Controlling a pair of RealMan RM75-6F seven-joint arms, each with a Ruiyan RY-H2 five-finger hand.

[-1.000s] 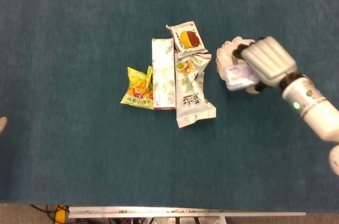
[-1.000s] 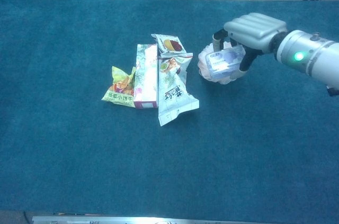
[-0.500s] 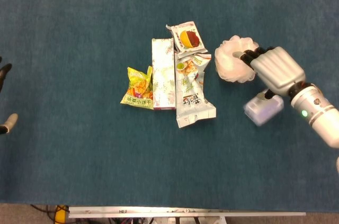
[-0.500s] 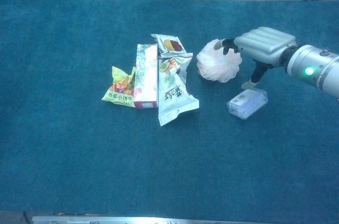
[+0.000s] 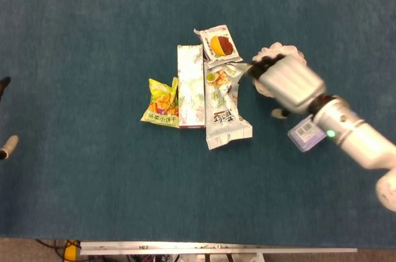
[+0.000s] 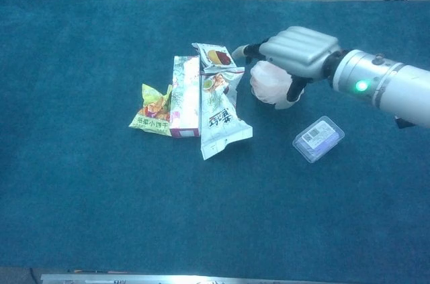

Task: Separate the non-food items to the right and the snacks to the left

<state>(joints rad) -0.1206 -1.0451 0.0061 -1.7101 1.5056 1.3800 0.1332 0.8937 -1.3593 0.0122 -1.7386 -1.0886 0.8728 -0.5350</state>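
At far left edge of head view, only fingertips of left hand (image 5: 5,113), grip impossible to tell. Centre frame: yellow snack bag (image 5: 162,103), tall carton (image 5: 190,86), white snack pouch (image 5: 224,106), small packet (image 5: 219,42) above. Right of centre: right hand (image 5: 281,80) draped over white bath puff (image 6: 269,88), fingers spread, gripping nothing. Lower right on blue worktop (image 5: 93,200): clear plastic box (image 6: 318,139).

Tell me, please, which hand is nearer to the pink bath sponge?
The right hand: it is directly over the pink bath sponge, with fingers around it. The left hand shows only at the far left edge of the head view, well beyond the snacks.
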